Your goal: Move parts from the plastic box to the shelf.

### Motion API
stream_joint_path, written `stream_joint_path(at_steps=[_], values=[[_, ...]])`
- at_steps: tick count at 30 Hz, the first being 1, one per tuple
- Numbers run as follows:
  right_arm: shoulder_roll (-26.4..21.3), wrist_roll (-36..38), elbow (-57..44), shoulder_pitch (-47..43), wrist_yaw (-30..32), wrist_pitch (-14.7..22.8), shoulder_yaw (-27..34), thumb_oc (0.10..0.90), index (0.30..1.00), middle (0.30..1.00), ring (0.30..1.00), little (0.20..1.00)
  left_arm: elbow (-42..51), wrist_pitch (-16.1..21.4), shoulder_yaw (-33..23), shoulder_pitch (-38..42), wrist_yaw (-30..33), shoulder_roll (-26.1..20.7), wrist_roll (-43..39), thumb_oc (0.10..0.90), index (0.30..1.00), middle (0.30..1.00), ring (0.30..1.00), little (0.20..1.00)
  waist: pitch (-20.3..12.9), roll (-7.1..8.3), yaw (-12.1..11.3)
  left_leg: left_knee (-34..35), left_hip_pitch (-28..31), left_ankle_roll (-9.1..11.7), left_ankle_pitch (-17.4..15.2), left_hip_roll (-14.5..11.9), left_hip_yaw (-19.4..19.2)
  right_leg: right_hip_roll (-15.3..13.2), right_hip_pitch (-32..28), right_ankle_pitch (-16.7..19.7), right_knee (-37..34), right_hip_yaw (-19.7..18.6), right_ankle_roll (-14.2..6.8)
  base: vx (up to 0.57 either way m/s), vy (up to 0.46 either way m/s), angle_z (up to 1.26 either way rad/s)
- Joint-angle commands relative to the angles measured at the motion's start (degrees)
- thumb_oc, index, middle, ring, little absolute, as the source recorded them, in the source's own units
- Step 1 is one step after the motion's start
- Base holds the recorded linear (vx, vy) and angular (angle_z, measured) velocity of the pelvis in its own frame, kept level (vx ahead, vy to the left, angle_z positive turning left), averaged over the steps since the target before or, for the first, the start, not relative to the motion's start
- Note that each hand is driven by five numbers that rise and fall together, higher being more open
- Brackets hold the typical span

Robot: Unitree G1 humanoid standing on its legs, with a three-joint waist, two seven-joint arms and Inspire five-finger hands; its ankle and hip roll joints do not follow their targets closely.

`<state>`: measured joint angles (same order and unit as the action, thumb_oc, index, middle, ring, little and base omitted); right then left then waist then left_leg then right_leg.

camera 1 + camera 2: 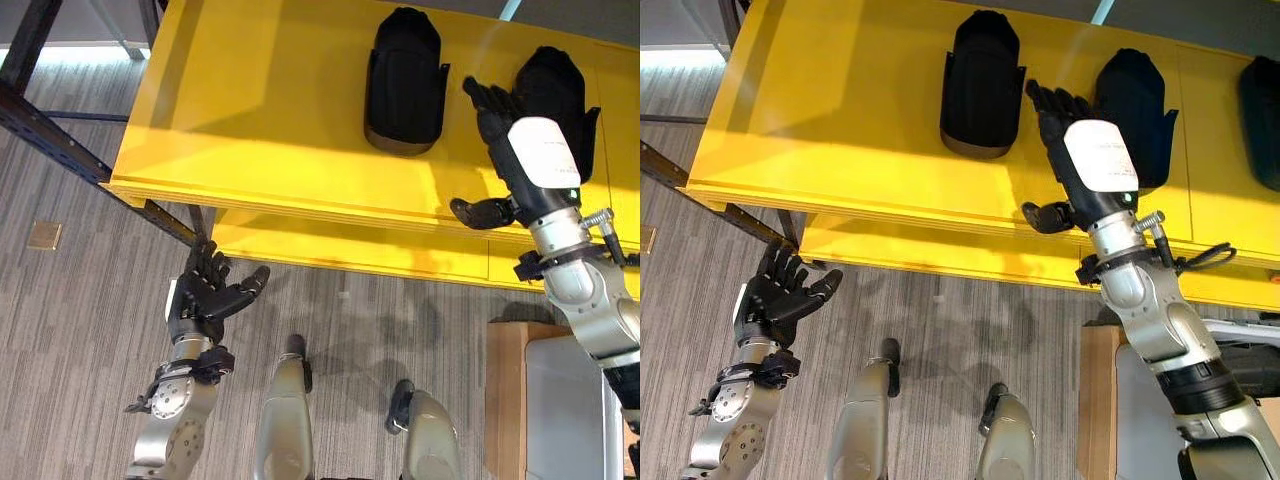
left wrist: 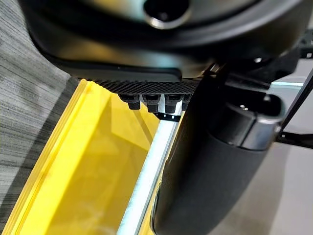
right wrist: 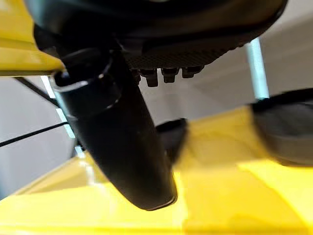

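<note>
A yellow shelf [image 1: 250,110] spans the upper part of both eye views. Two black moulded parts lie on it: one [image 1: 404,80] near the middle and one [image 1: 560,85] further right; a third black part [image 1: 1262,110] lies at the shelf's far right edge. My right hand [image 1: 510,140] hovers open over the shelf between the first two, its fingers straight and reaching beside the right-hand part, holding nothing. In the right wrist view the thumb [image 3: 122,147] stands out, with a black part [image 3: 288,132] past it. My left hand [image 1: 205,290] hangs open and empty below the shelf's front edge.
A lower yellow level [image 1: 350,250] juts out under the shelf's front edge. A dark metal frame [image 1: 50,130] runs along the upper left. A grey box [image 1: 560,400] sits on a wooden stand at lower right. Striped grey carpet [image 1: 90,330] covers the floor.
</note>
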<state>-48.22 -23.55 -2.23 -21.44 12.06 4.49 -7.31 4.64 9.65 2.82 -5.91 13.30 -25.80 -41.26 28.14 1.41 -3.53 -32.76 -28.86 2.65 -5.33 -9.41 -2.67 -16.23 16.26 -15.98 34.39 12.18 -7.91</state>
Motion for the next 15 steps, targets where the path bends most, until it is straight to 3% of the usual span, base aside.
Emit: stream_joint_path(at_steps=[1,15], values=[[-0.60,0.46,-6.54,0.50,5.64,2.43,9.47,0.900,1.000,1.000,1.000,1.000,5.99,3.90,-2.61,-1.12,-0.22,-0.28,3.90,0.900,1.000,1.000,1.000,1.000,-4.77,-0.50,1.42,1.77,2.09,3.08,0.46,-5.82,3.54,1.82,-2.69,-0.64,-0.46,-2.60,2.78,-0.01,-0.008,-0.13],[0.43,-1.27,-14.44,17.24,3.14,5.13,19.26,0.900,1.000,1.000,1.000,1.000,6.60,2.87,-4.14,-2.40,-0.42,1.24,6.61,0.900,1.000,1.000,1.000,1.000,-5.26,0.37,4.24,2.72,2.75,3.65,1.00,-6.94,2.63,2.53,-1.76,-0.34,-0.96,-3.62,2.69,0.00,-0.012,-0.06]])
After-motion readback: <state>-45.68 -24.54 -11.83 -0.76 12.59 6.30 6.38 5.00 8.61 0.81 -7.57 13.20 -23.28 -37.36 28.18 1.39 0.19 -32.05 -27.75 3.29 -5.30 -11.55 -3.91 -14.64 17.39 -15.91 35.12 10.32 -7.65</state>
